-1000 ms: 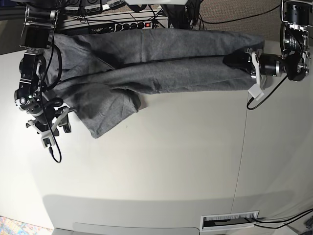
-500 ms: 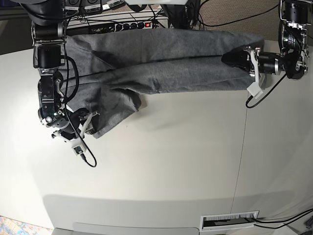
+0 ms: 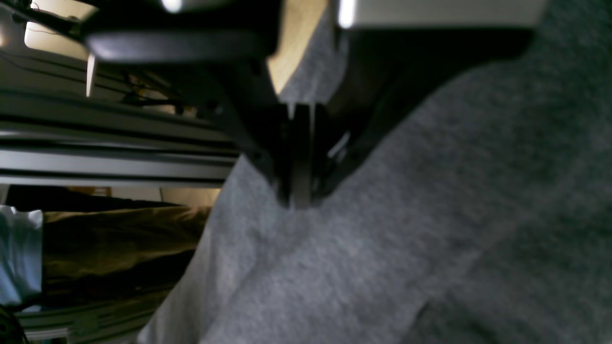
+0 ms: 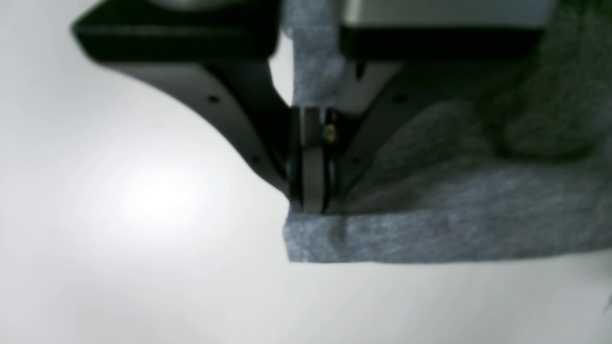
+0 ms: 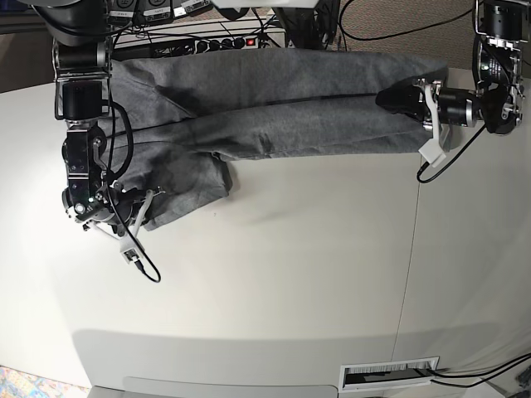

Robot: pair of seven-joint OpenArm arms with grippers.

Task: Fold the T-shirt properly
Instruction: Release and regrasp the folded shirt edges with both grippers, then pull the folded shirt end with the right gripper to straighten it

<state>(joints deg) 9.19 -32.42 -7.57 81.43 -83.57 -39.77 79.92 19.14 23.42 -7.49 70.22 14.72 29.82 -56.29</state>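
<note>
A grey T-shirt (image 5: pixel 282 104) lies stretched across the far edge of the white worktop (image 5: pixel 290 282), its long axis running side to side. The left tool (image 5: pixel 406 99) is shut and empty above one end; the right tool (image 5: pixel 148 201) pinches the hem corner at the other.

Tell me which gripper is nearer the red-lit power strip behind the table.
Left. The right gripper sits well below the power strip at the shirt's corner; the left gripper is off sideways but nearer.
</note>
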